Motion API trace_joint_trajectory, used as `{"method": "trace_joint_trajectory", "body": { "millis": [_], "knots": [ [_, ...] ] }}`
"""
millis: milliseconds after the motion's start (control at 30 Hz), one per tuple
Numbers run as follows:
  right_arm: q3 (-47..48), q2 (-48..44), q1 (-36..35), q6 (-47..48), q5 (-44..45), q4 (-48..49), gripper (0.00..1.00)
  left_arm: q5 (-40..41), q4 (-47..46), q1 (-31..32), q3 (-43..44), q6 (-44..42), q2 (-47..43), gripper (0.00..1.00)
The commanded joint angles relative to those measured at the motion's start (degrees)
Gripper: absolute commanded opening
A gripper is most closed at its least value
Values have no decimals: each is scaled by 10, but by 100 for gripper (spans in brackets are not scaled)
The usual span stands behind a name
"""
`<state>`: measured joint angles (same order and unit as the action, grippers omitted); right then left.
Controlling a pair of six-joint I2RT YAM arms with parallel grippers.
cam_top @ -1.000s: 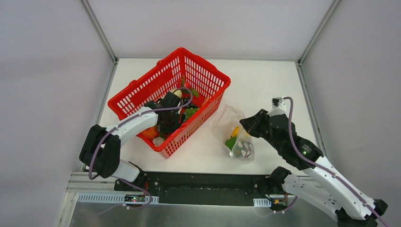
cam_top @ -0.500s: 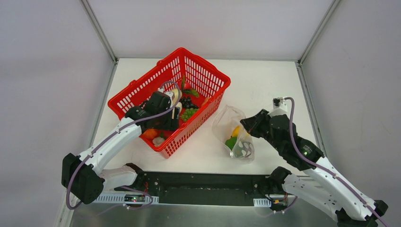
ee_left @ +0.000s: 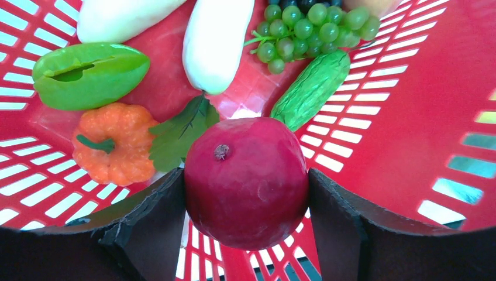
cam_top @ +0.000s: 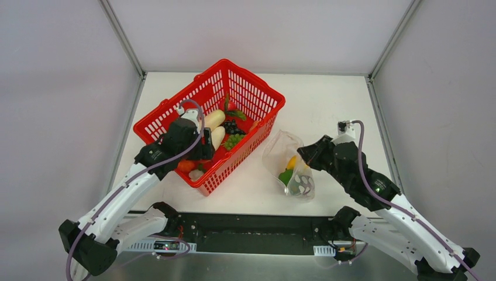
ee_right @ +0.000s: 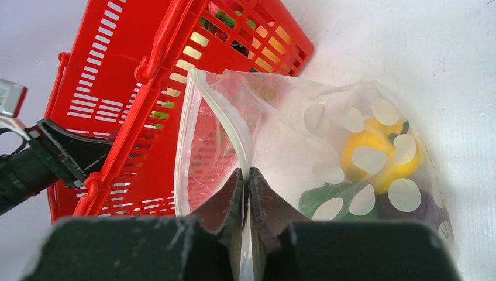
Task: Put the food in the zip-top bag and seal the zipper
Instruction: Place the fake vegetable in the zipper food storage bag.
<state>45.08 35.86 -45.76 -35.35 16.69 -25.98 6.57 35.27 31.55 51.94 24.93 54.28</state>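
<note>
The left gripper (ee_left: pixel 245 175) pinches a red fruit (ee_left: pixel 245 193) over the basket (cam_top: pixel 257 93); right of it, the right gripper (ee_right: pixel 247 181) pinches the bag (cam_top: pixel 281 146) rim.

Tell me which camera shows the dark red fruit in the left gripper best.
Left wrist view: the dark red fruit fills the centre, held in the left gripper inside the red basket. In the top external view the gripper itself covers it; the right wrist view shows the basket from the side, with the bag in front.
</note>
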Motion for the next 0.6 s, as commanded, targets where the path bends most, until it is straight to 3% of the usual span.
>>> {"method": "trace_joint_trajectory", "body": {
  "millis": [0,567],
  "knots": [
    [2,2,-2,0,7,13,10,13,-34,4,-12,14,-47,41],
    [2,12,-2,1,-7,22,10,-56,-133,4,-26,48,-193,39]
  ]
}}
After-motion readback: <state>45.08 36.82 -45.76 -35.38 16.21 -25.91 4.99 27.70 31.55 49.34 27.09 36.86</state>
